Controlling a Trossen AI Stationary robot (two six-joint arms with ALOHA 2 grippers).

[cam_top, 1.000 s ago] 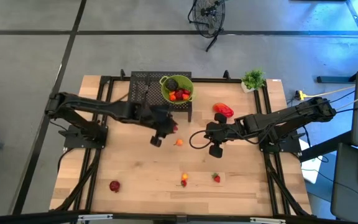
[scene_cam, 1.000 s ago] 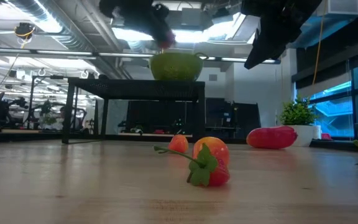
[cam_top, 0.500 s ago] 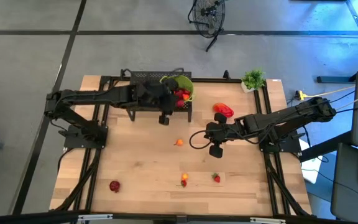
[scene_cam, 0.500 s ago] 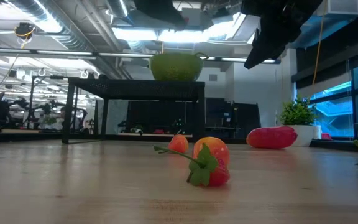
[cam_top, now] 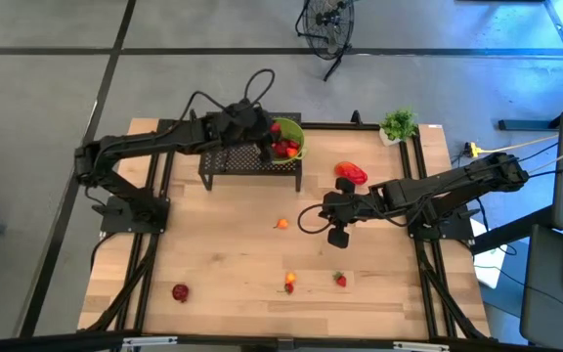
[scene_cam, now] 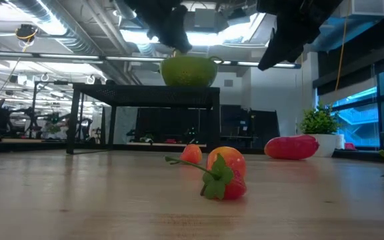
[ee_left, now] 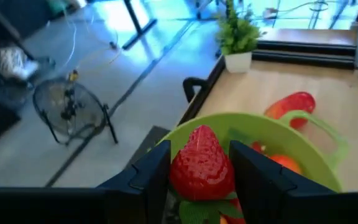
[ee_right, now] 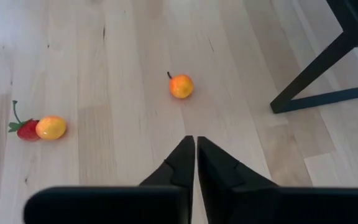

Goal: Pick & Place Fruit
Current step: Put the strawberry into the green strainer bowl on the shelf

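One strawberry (ee_left: 201, 165) is held clamped by left gripper (ee_left: 199, 177) over bowl (ee_left: 303, 146) at 12 o'clock; release needed next; right gripper (ee_right: 195, 163) is parked closed at 3 o'clock.

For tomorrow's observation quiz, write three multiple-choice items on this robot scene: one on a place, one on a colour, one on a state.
1. Where is the left gripper?
A. Above the green bowl
B. Beside the potted plant
C. Over the table's front edge

2. What colour is the fruit it carries?
A. Yellow
B. Red
C. Dark green

3. How are the right gripper fingers?
A. Wide open
B. Clamping an orange fruit
C. Shut, empty

Answers: 1 A, the high view puts it at the bowl. 2 B, a red strawberry sits between its fingers. 3 C, the fingertips meet with nothing between.
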